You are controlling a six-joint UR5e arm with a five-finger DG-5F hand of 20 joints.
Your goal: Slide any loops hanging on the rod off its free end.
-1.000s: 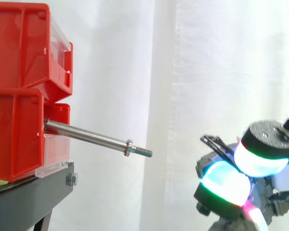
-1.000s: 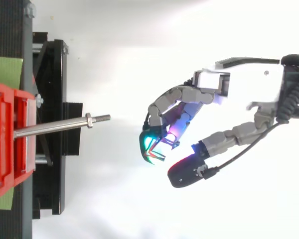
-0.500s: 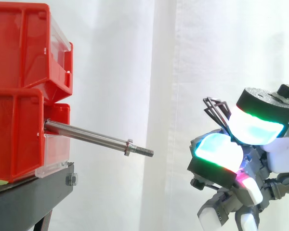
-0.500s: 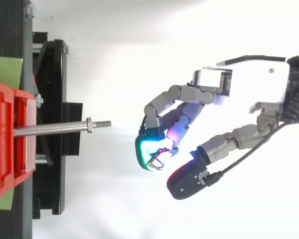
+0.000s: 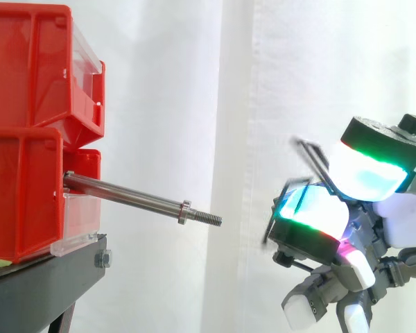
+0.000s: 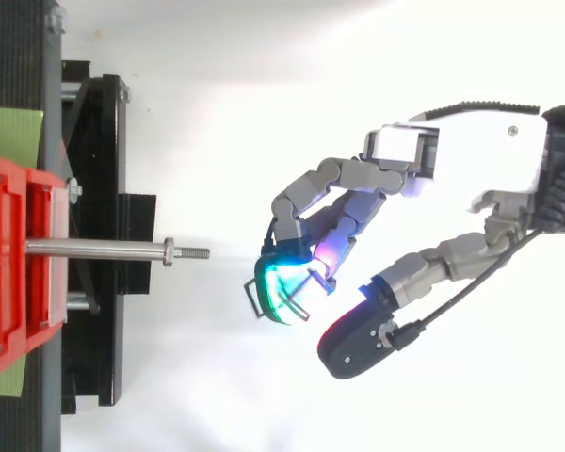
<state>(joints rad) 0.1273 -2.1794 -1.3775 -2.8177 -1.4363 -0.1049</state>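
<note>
A steel rod (image 5: 125, 197) sticks out of the lower red bin (image 5: 21, 194) toward the right, with a nut (image 5: 185, 212) near its threaded free end. In the top view the rod (image 6: 94, 250) is bare, with no loop on it. My hand (image 6: 471, 160) hangs to the right of the rod's tip, apart from it, fingers curled. A thin dark wire loop (image 6: 257, 294) is caught at the cyan-glowing fingertips (image 5: 312, 211). In the side view the loop (image 5: 310, 154) pokes up between two pads. The thumb (image 6: 358, 331) stands apart below.
Two red bins are stacked, the upper bin (image 5: 35, 62) on the lower one, on a black stand (image 5: 48, 277). The stand's frame (image 6: 94, 235) lies under the rod in the top view. A white curtain hangs behind.
The hand rose and crept slightly left toward the rod's tip. The wire loop shifted in the fingertips and now pokes out to the left. The rod's free end swung a little sideways.
</note>
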